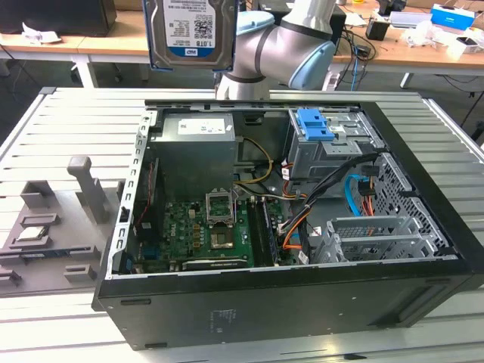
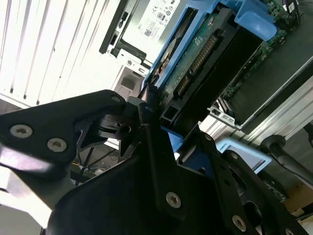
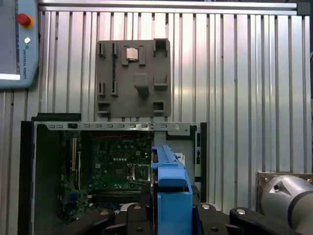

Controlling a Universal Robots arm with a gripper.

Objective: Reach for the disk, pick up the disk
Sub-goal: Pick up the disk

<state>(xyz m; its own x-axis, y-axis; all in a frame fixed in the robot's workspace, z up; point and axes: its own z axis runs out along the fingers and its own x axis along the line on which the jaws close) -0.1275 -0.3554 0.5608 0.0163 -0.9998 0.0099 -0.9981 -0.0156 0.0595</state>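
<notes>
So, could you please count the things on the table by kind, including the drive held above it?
1 open black computer case
1 blue plastic bracket inside it
1 silver-grey metal hard drive, held aloft
1 grey slotted parts tray
1 small square silver chip on that tray
1 memory stick in the tray
1 teach pendant
Total: 7

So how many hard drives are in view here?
1: the disk, held by the hand above the open computer case in the exterior view. Others may be hidden inside the drive cage.

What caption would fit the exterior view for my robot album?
A robot arm holds the disk in the air, clear of the open computer case on a slatted metal table.
</notes>
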